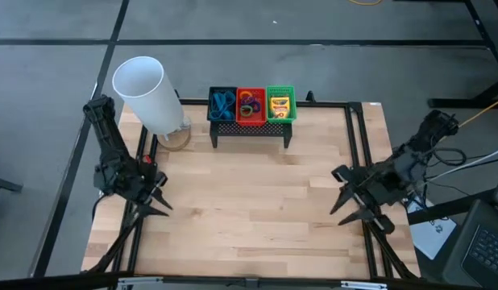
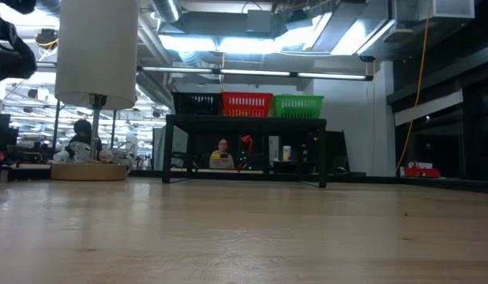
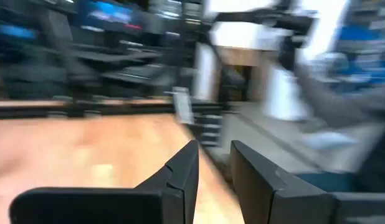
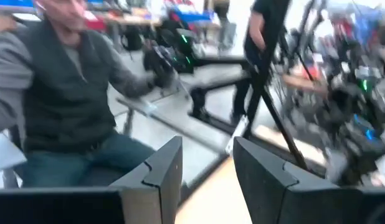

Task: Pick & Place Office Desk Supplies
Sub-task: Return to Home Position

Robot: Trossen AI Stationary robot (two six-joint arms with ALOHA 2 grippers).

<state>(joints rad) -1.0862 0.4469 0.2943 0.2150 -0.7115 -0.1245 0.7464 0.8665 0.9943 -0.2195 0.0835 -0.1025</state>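
Soft, even light falls from overhead on the tabletop (image 1: pixel 257 209) in the high view. There is no glare, only faint shadows under the black stand (image 1: pixel 251 133) and beside the white cylinder (image 1: pixel 144 89). In the low view, bright ceiling lights (image 2: pixel 252 43) burn out the upper middle, the stand is backlit and dark, and the nearest wood is out of focus. Both wrist views are heavily motion-blurred: the left tool (image 3: pixel 214 146) and right tool (image 4: pixel 208 142) show fairly crisp, while the room behind them, seated person (image 4: pixel 68 99) included, streaks sideways.

Overhead, table-level — shared shelf (image 1: pixel 251 129)
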